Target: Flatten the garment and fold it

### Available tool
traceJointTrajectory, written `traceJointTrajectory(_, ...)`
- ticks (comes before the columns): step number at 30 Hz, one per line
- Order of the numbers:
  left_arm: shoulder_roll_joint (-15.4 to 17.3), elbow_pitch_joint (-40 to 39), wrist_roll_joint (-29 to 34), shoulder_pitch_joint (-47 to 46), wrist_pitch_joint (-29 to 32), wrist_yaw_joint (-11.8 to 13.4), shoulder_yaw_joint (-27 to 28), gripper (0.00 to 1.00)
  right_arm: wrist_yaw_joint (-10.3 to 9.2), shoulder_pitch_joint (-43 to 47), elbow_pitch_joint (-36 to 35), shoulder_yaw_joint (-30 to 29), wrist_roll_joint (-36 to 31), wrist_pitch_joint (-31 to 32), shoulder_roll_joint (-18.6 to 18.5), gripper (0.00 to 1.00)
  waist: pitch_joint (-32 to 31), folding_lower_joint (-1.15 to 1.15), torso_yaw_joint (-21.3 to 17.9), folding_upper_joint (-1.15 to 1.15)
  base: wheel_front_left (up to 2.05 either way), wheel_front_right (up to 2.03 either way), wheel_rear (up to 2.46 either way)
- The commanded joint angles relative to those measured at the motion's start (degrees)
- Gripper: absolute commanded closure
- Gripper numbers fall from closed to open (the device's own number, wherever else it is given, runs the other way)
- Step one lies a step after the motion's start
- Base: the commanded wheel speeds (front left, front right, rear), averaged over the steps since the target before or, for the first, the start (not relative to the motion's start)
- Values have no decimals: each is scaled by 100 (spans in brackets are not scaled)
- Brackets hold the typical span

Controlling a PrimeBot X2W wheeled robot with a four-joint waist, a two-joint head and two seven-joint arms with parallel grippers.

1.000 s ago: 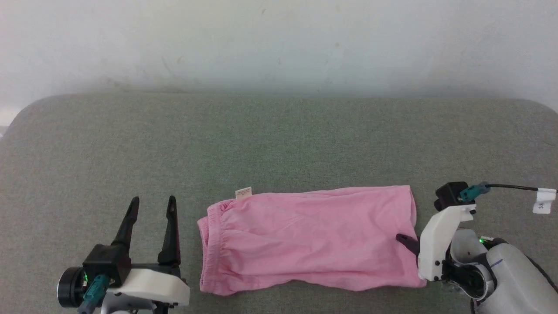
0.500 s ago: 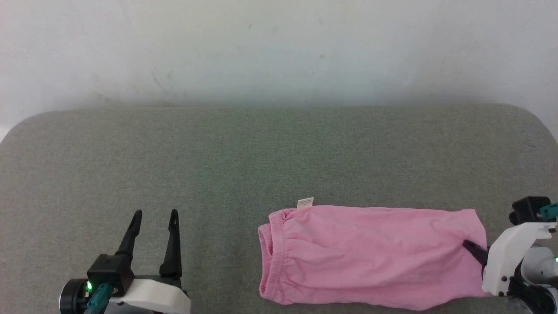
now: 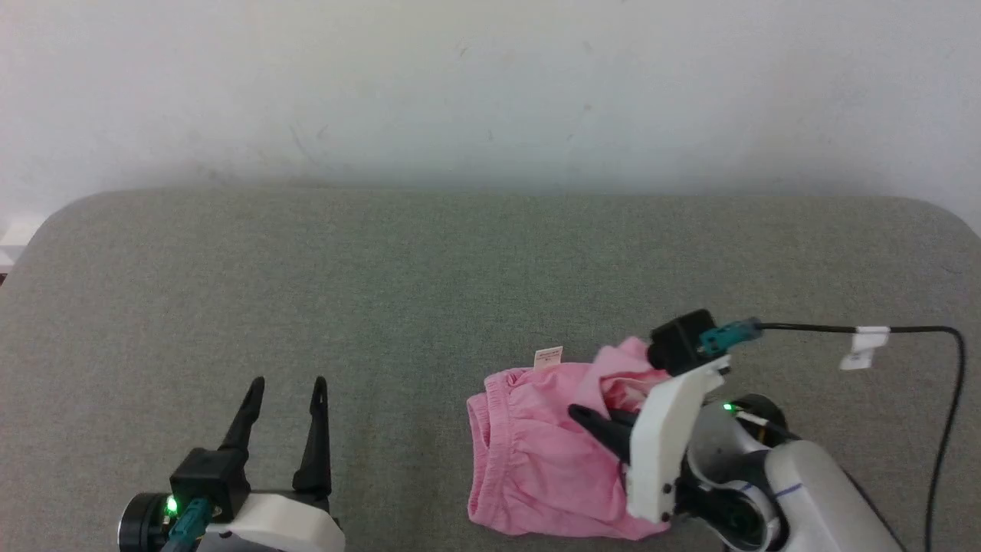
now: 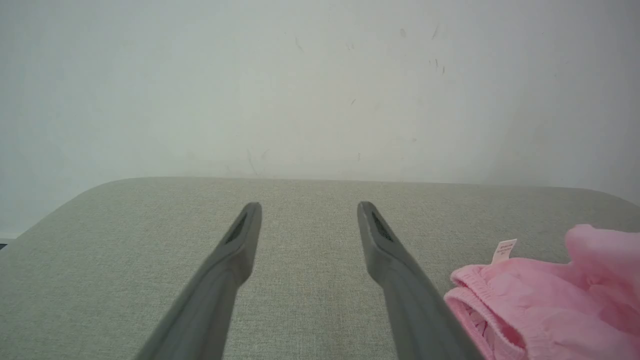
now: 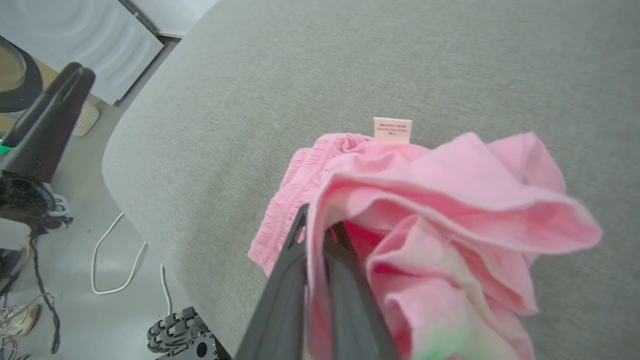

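Pink cotton: garment point(image 3: 529, 452) lies lower right of centre on grey cushion point(image 3: 383, 268), hem end lifted.
Right gripper point(image 3: 580, 415): clenched on the hem, held over the waistband point(image 3: 490, 445) side; I judge a fold in half.
Left gripper point(image 3: 287, 381): released, lower left, holding nothing.

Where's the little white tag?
In the head view, lower right of centre, the tag sticks up at the far edge of the shorts, just left of the right gripper.

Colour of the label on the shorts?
The label is white with faint small print; clearest in the right wrist view.
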Motion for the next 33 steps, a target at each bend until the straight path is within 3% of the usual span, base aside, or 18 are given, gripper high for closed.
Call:
traceJointTrajectory(1, 12, 13, -17, -42, 28, -15, -19, 0, -3, -147, 91, 168, 82, -104, 98, 100, 41, 0, 35, 0, 0, 0, 0)
traceJointTrajectory(6, 3, 33, -26, -175, 57, -49, -73, 0, -3, -563, 684, 1079, 315, -449, 327, 100, 204, 0, 86, 0, 0, 0, 0)
traceJointTrajectory(7, -3, 45, -25, -209, 55, -59, -86, 0, -3, -643, 811, 1214, 336, -587, 350, 96, 235, 0, 100, 0, 0, 0, 0)
traceJointTrajectory(8, -10, 60, -26, -241, 50, -67, -96, 0, -3, -706, 955, 1355, 371, -699, 371, 64, 259, 0, 111, 0, 0, 0, 0)
traceJointTrajectory(9, -20, 73, -26, -269, 45, -73, -108, 0, -3, -768, 1074, 1497, 420, -798, 386, 16, 290, 0, 124, 0, 0, 0, 0)
traceJointTrajectory(10, -32, 89, -27, -294, 37, -75, -115, 0, -3, -842, 1197, 1617, 434, -939, 397, 0, 309, 0, 130, 0, 0, 0, 0)
traceJointTrajectory(16, -87, 195, -51, -323, -13, -60, -122, 0, -3, -1311, 1380, 2488, 250, -1765, 232, 0, 360, 0, 98, 0, 0, 0, 0)
traceJointTrajectory(25, -96, 311, -96, -256, -68, -19, -63, 0, -3, -1639, 600, 3401, -501, -2315, -846, 0, 198, 0, -120, 0, 0, 0, 0)
traceJointTrajectory(28, -89, 317, -106, -223, -77, -5, -53, 0, -3, -1497, 211, 3269, -609, -2357, -1175, 0, 146, 0, -198, 0, 0, 0, 0)
traceJointTrajectory(33, -71, 282, -131, -136, -84, 55, -13, 0, -3, -866, -486, 2317, -764, -2619, -1405, 0, 90, 0, -357, 0, 0, 0, 0)
